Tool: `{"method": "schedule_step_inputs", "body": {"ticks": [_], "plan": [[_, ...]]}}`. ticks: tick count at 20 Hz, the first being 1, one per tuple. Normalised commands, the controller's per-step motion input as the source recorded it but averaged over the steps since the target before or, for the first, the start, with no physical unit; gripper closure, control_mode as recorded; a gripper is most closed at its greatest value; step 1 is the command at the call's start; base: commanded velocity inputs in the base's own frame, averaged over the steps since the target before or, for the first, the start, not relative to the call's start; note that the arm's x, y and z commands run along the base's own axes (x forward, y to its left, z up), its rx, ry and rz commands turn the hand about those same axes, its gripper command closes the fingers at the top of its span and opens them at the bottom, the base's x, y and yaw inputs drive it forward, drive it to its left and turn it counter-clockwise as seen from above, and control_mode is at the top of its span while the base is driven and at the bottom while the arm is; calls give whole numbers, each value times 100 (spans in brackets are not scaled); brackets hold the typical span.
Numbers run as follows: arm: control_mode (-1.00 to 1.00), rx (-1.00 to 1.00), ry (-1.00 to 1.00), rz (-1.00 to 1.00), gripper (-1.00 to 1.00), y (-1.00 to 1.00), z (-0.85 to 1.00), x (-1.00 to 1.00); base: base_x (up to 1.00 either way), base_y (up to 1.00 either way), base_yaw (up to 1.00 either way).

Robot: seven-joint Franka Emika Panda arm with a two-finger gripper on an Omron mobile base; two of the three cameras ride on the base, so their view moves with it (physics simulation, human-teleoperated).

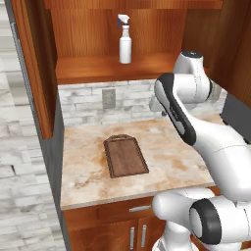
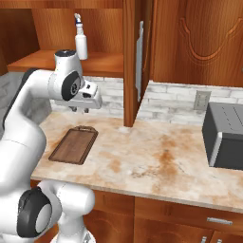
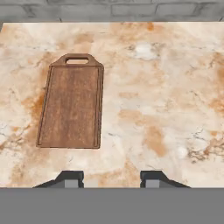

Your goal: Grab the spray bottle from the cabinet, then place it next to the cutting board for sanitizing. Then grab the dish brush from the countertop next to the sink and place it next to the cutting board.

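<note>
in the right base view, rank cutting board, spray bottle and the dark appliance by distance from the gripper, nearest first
1. cutting board, on the countertop just below the gripper.
2. spray bottle, upright on the cabinet shelf above it.
3. dark appliance, far along the counter on the right.
</note>
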Motion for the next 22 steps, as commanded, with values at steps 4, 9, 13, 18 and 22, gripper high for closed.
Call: {"method": "schedule_step_inputs", "body": {"ticks": [4,9,13,18,22], "plan": [[-100,0,-20,2,-100,8,0,-64,0,0,0],[-100,0,-55,12,-100,7,30,-96,0,0,0],[-100,-1,-56,13,-100,19,64,-64,0,0,0],[-100,-7,-50,8,-100,11,88,-65,0,0,0],[-100,-1,-34,2,-100,4,88,-22,0,0,0]]}}
